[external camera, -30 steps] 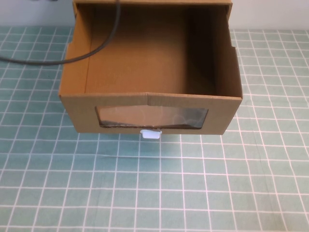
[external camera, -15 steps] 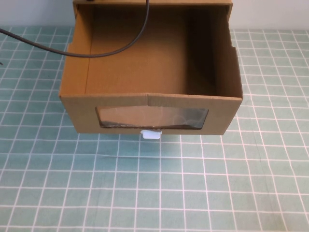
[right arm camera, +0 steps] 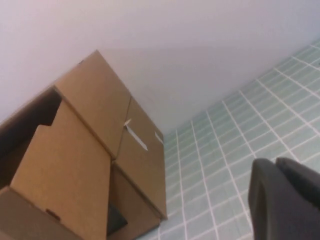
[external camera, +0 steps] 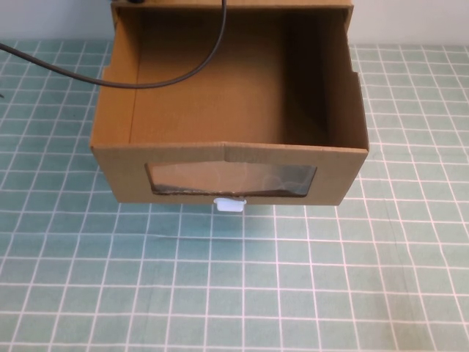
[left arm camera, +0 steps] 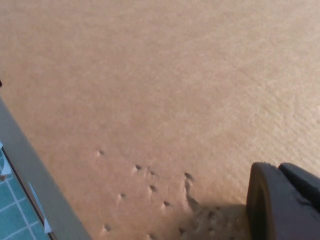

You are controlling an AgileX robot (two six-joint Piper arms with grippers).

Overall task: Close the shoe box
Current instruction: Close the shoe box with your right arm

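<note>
The shoe box (external camera: 227, 158) stands at the middle back of the mat in the high view. Its drawer is pulled out toward me and is empty. The clear window (external camera: 231, 180) is in the front wall, with the white pull tab (external camera: 229, 204) below it. My left gripper (left arm camera: 280, 172) is shut and empty, hovering close over a flat cardboard face (left arm camera: 150, 90) of the box. My right gripper (right arm camera: 276, 167) is shut and empty, low over the mat, apart from the box's side (right arm camera: 85, 150). Neither gripper shows in the high view.
A black cable (external camera: 183, 73) hangs across the open drawer from the left to the top edge. The green grid mat (external camera: 234, 293) covers the table in front of and beside the box. A white wall (right arm camera: 200, 40) stands behind the box.
The black cable has swung up and to the right over the drawer. The drawer has not moved.
</note>
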